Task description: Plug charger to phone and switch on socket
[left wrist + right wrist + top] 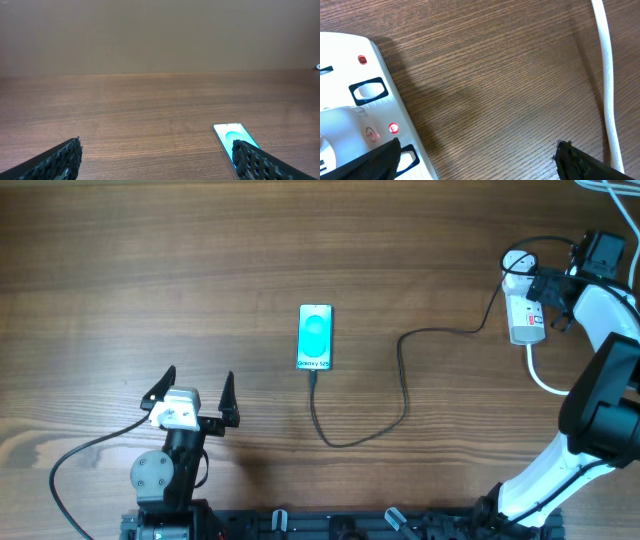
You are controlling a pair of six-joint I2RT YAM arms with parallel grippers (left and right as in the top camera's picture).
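The right claw (477, 148) hung open at the socket (525, 315), seemingly placed to turn it on, a red light (393, 128) glowing there, while the charger (405, 380) crossed the worktop (200, 260) to the phone (315, 337), apparently plugged in, and the left claw (198, 380) sat spread wide, idle.

Matt brown wood-grain table (495, 75); smooth, glossy white plastic power strip (385, 112); glossy cyan-screened flat phone (315, 337); thin matt black cable (402, 375).
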